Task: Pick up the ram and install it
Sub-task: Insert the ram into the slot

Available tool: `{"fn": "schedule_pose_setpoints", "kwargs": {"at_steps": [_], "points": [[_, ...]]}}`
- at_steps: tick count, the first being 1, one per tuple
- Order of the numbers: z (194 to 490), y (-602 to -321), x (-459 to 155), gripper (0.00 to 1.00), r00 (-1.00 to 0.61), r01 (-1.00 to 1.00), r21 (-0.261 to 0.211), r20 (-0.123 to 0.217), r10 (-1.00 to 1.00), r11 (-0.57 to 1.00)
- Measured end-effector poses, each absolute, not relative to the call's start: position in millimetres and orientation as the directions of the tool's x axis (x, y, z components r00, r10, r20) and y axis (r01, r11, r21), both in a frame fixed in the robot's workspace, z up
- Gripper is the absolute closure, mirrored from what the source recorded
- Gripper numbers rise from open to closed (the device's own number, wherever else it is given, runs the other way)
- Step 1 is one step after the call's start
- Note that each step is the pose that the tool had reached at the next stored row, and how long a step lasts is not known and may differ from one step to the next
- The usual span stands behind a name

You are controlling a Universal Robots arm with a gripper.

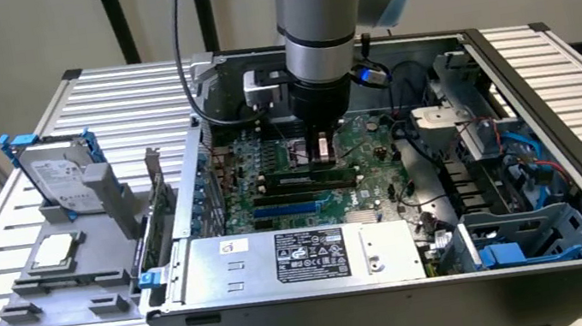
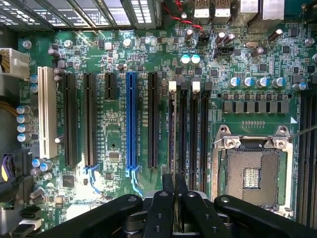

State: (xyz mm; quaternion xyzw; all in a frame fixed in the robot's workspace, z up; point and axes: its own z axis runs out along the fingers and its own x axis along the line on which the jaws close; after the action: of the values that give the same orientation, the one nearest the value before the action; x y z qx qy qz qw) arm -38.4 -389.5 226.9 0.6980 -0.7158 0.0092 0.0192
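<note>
While clamped on the ram (image 2: 175, 198), the end effector (image 2: 175, 184) hangs inside the computer case (image 1: 405, 306).

Robotics lab bench (slatted aluminium table (image 1: 554, 72)) with opened computer case (image 1: 404, 297).

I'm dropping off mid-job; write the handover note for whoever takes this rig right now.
Pincer: shut on the ram, a thin board seen edge-on between its fingers.
Position: low inside the open PC case, over the memory slots of the motherboard.
Done: ram picked up and lined up with the slots.
Left: seating it; I can't see it pressed home.
</note>
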Motion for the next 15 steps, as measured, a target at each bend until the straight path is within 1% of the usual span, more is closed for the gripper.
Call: {"fn": "schedule_pose_setpoints", "kwargs": {"at_steps": [15], "points": [[226.4, -389.4, -38.4, 0.87, -0.005, -1.000, 0.013, 0.042, -0.999, 0.005]]}}
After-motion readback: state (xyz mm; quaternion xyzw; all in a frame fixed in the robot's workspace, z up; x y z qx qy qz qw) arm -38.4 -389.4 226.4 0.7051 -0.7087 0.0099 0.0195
